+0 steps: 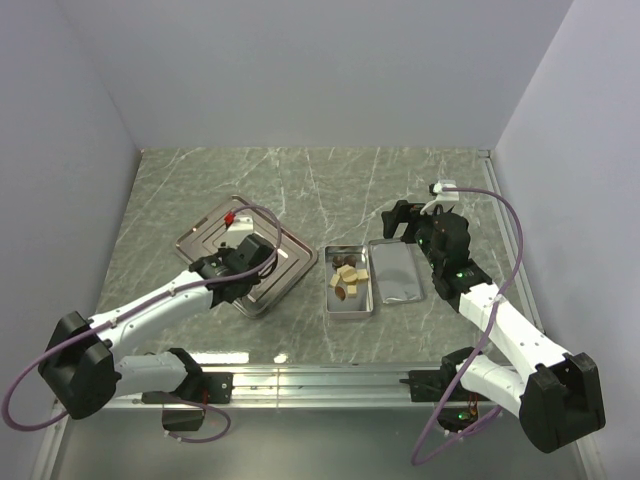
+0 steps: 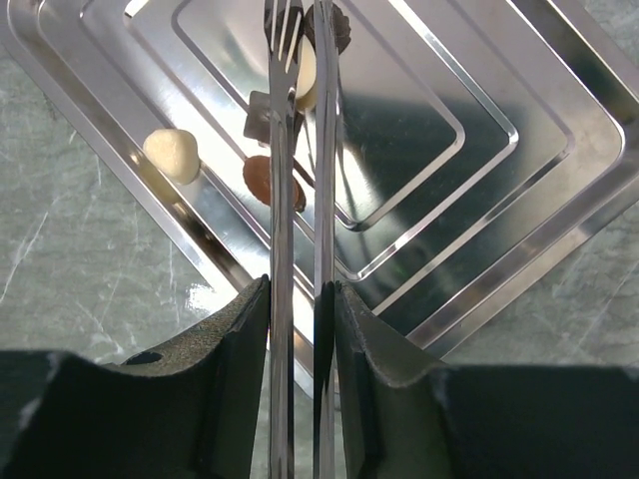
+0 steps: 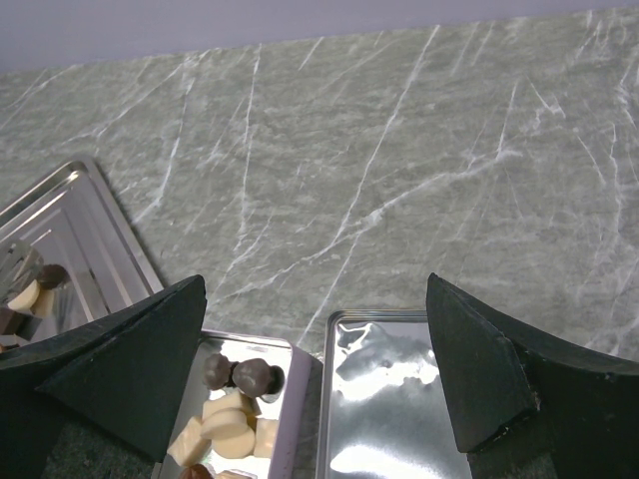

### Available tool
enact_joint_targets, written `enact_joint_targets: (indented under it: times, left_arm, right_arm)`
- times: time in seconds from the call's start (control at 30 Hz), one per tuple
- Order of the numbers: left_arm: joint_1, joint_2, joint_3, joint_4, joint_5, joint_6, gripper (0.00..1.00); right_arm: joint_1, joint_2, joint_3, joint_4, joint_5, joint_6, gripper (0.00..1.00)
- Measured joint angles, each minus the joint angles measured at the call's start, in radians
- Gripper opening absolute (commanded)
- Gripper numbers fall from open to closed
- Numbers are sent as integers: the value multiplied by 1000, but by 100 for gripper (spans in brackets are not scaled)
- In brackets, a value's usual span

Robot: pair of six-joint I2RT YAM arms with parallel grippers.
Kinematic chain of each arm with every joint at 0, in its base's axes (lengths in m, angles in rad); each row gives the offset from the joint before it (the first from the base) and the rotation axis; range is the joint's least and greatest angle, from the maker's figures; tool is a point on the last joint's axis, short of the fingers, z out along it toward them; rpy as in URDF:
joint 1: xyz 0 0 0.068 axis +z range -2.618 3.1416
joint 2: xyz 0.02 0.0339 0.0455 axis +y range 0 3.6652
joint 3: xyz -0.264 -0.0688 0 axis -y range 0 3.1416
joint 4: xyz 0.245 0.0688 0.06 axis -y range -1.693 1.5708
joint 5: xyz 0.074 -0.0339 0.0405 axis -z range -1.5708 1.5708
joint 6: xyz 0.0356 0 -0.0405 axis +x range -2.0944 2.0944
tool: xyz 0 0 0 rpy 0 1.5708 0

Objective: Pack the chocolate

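Left gripper [image 2: 300, 329]: jaws pinching tongs [image 2: 281, 200], tips at 12 o'clock among chocolate [image 2: 172, 155] on tray [image 2: 479, 150]. More chocolate in tin [image 1: 351, 310], at 3 o'clock of tray. Right gripper [image 3: 316, 299]: jaws spread. Risk: rounded lump squirts from smooth tines, skids across slick steel.

**What I Cannot Make Out**

In my left wrist view the tongs [image 2: 283, 230], clamped in my left pincer [image 2: 300, 299], run up the centre of the frame. They cover part of a cream lump [image 2: 307, 78] near the top; whether they pinch it I cannot tell. A dark lump [image 2: 342, 30] is cut by the upper edge, where the tray [image 2: 479, 200] also runs off. In the overhead view the tongs are hidden under that pincer, and the chocolate [image 1: 350, 278] in the tin [image 1: 352, 313] is too small to count. In my right wrist view the lower edge clips the tin and the lid [image 3: 389, 399]. A finger [image 3: 130, 369] of my right pincer [image 3: 316, 284], at lower left, covers part of the tin.
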Motion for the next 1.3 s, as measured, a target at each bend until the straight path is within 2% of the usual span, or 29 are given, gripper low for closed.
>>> enact_joint_targets:
  times: [0.63, 1.3]
  left_arm:
    - [8, 120, 90, -28, 16, 58, 36]
    - [-29, 143, 120, -49, -10, 71, 37]
  right_arm:
    - [0, 0, 0, 0, 0, 0, 97]
    - [0, 0, 0, 0, 0, 0, 97]
